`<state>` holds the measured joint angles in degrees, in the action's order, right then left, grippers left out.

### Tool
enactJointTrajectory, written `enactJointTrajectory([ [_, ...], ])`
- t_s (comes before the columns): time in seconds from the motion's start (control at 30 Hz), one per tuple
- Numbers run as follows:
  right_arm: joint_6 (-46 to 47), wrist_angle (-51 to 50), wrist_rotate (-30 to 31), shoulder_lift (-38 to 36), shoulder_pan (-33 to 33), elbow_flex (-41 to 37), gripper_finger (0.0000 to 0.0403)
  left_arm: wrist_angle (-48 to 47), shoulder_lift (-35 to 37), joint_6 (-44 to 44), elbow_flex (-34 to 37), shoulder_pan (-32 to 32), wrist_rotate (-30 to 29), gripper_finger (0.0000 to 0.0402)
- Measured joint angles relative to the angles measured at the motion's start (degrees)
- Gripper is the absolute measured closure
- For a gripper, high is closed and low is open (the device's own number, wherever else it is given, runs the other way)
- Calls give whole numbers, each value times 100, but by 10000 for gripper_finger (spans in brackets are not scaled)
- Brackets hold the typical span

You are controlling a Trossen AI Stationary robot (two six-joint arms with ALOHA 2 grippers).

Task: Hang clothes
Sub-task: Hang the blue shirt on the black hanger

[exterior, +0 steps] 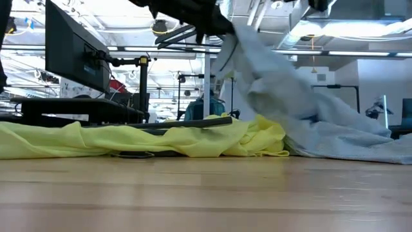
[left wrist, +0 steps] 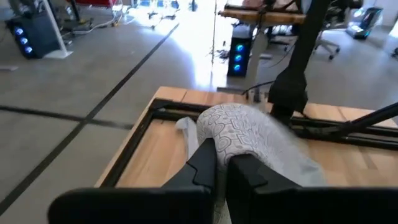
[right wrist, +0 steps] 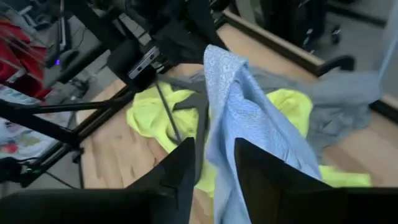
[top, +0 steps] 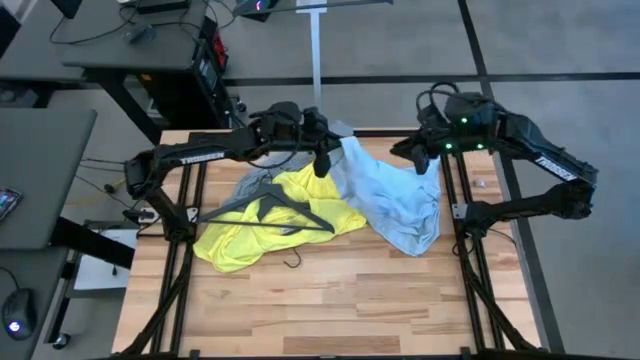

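High view: left gripper (top: 322, 160) sits at the table's far edge, mid-width, clamped on the upper edge of the light-blue shirt (top: 400, 200). Right gripper (top: 420, 152) is at the far right, open and empty. The shirt drapes down from the left gripper onto the wooden table (top: 330, 300). Yellow T-shirt (top: 270, 225) lies flat mid-table, grey T-shirt (top: 262, 184) partly under it, black hanger (top: 285, 210) lying on top.

Low view: light-blue shirt (exterior: 290, 96) hangs from above, its hem on the table beside the yellow T-shirt (exterior: 129, 142).

Left wrist view: fingers (left wrist: 202, 165) closed on a bunched fold of shirt (left wrist: 249, 134).

Right wrist view: fingers (right wrist: 180, 165) are apart, the shirt (right wrist: 242, 118) in front of them and not held; yellow T-shirt (right wrist: 149, 118) and grey T-shirt (right wrist: 348, 99) lie beyond.
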<state>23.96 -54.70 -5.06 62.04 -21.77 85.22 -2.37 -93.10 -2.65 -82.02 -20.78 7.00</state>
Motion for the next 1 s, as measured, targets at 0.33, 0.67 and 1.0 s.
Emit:
enactJointTrajectory([
  [0.33,484,639,349,531,1581,-620,218,-630,48,-306,0,-141,-169,401],
  [0.67,1881,1153,2285,1734,2797,-1704,221,-894,74,-732,0,-126,1312,401],
  [1.0,1712,2009,2395,2804,2687,-2022,222,-969,103,-744,0,-133,1645,401],
])
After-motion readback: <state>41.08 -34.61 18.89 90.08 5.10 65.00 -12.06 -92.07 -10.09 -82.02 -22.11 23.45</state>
